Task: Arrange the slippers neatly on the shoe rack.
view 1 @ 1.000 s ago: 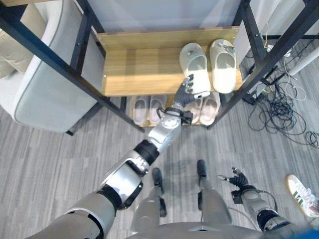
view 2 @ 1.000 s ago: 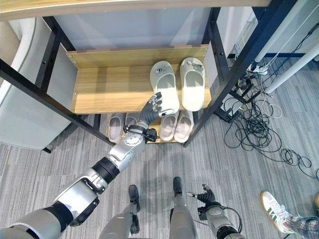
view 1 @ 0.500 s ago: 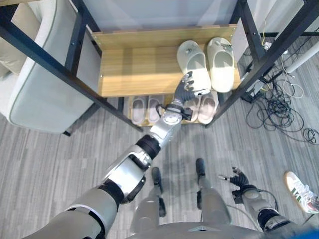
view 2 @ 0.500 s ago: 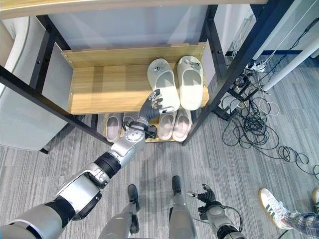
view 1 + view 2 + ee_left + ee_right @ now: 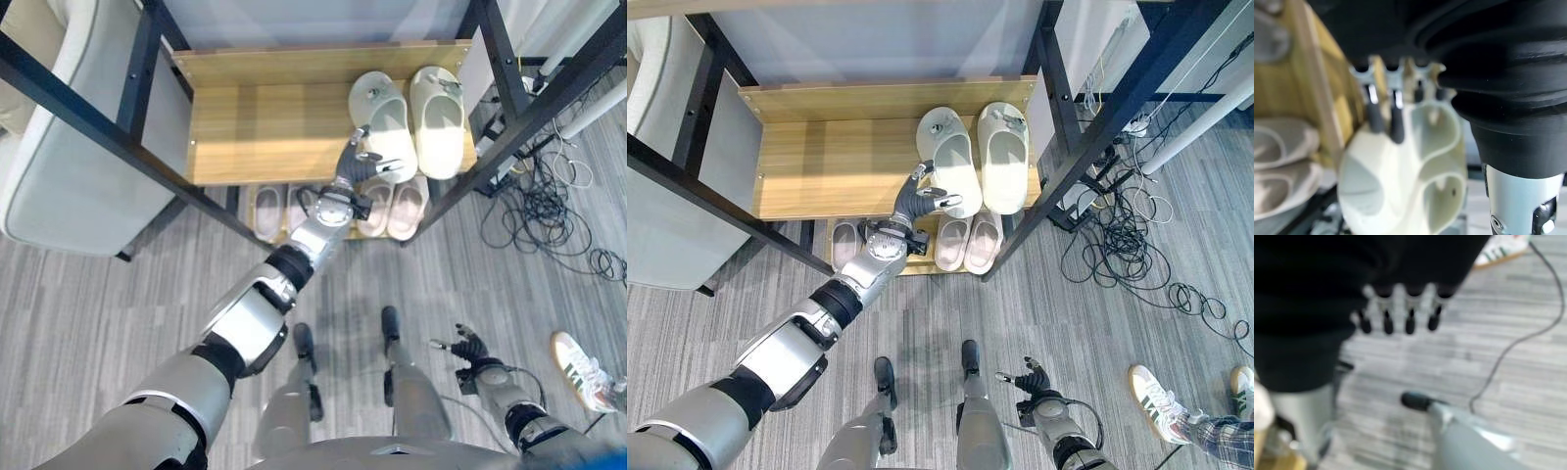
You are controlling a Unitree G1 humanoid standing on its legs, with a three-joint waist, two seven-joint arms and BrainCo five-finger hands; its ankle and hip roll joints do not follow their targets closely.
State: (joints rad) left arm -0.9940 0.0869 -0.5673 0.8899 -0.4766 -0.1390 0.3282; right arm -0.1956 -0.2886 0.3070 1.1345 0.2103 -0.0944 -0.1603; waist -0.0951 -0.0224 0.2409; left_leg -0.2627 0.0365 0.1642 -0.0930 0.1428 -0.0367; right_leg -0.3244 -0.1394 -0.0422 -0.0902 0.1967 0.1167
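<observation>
Left hand [image 5: 917, 199]: I have it at the heel of the left cream slipper [image 5: 947, 162], centre of frame; fingers straight on the heel rim, nothing gripped; I judge a nudge to square it with its mate [image 5: 1003, 157].
Right hand [image 5: 1029, 380]: idle, low right; fingers loosely spread.
Shoe rack [image 5: 813, 166]: upper wooden shelf holds the cream pair at right; lower tier holds two pinkish pairs [image 5: 965, 243].

Grey plank floor [image 5: 118, 313], grey armchair [image 5: 59, 166]
</observation>
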